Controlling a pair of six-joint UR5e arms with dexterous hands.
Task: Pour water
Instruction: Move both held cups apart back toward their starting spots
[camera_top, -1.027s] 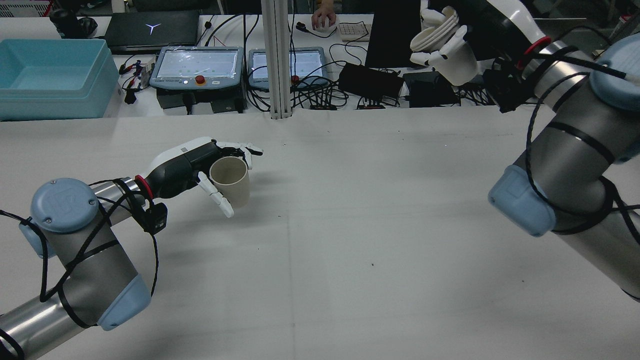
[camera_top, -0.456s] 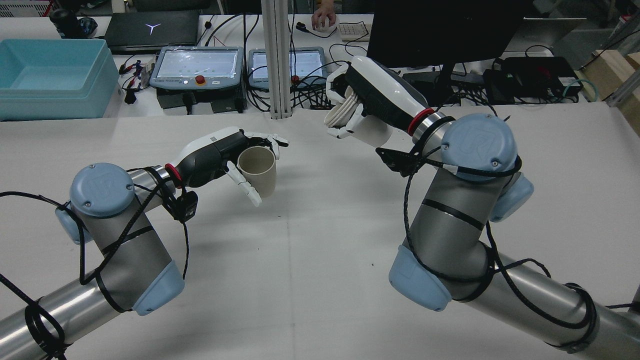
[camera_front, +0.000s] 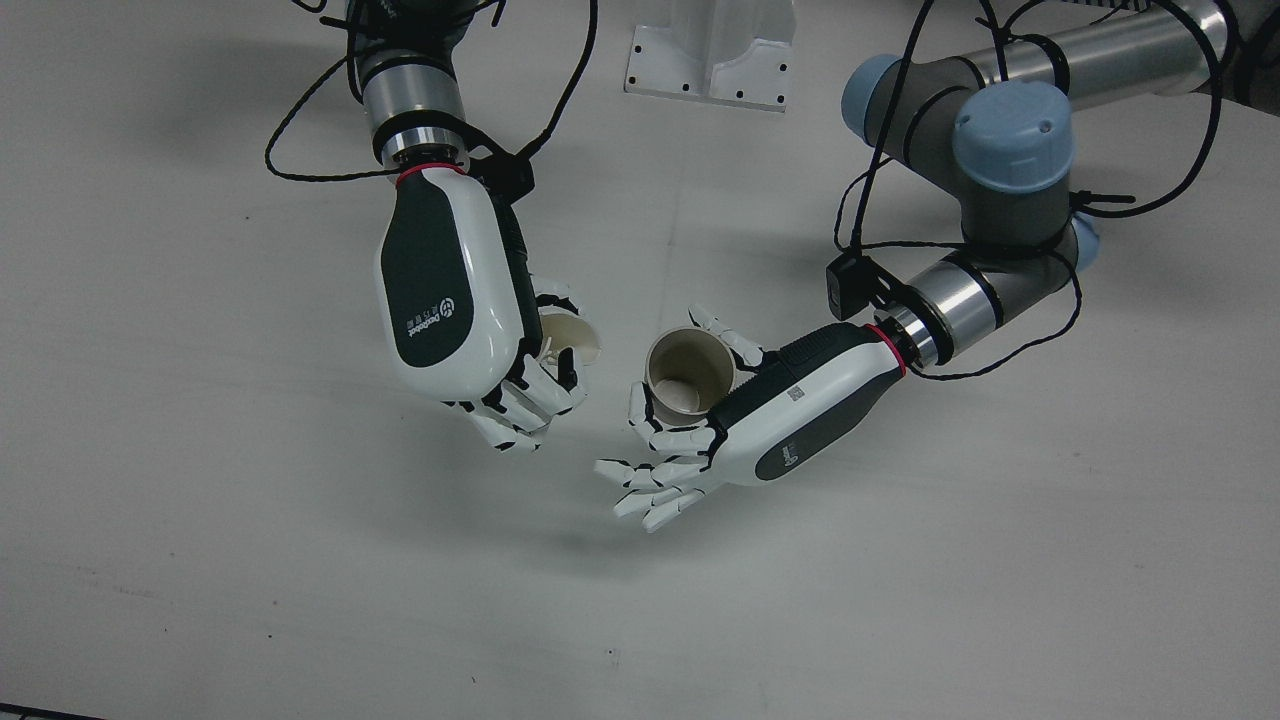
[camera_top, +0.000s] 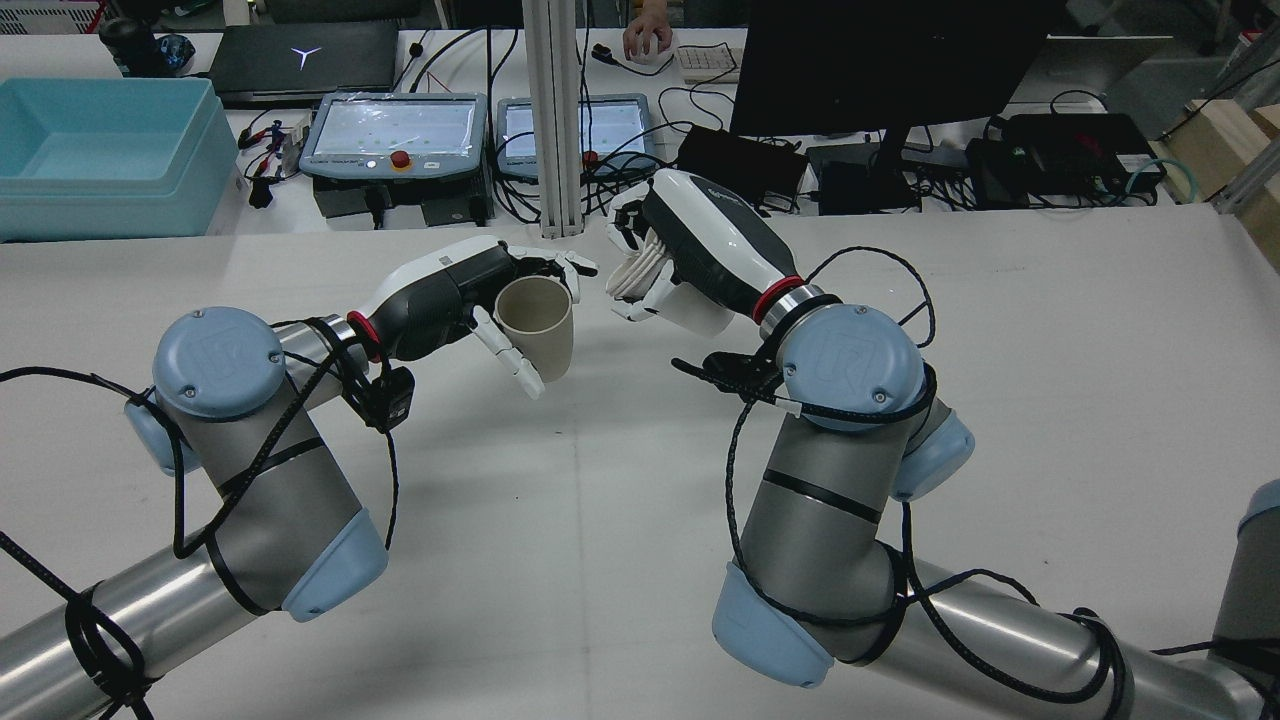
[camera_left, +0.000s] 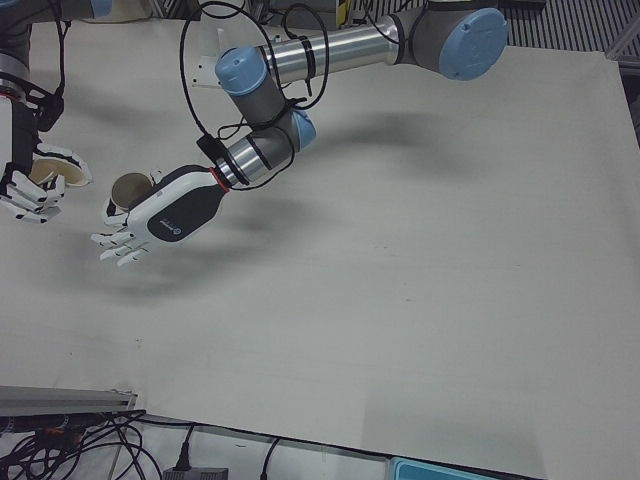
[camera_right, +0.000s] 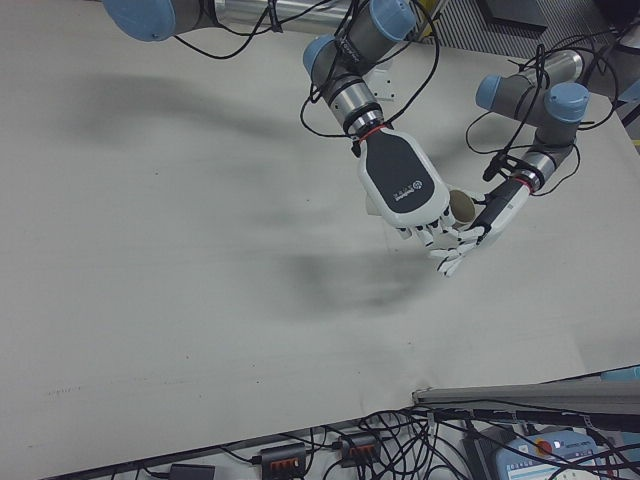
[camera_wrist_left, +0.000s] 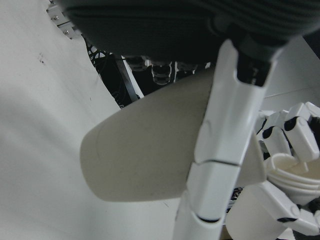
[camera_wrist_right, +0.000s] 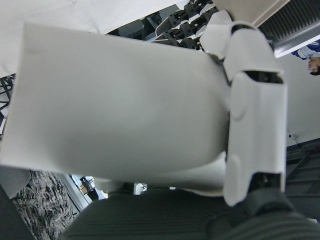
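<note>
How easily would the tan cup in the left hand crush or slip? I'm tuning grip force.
The tan cup looks thin-walled, like paper, so it probably dents under a hard squeeze. Its smooth tapered sides could slip downward through the left hand. It seems light.

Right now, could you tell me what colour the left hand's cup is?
Beige cup; rear view shows it best.

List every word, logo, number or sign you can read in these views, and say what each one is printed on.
"UR" emblem: on the blue joint cap of the right arm, and again on the left arm.
Printed logo with a round mark: on the back of the right hand, too small to read.
Small square label: on the back of the left hand, unreadable.
Glowing three-pointed emblem, no letters: on the laptop lid.
Pendant screens: text too small.
</note>
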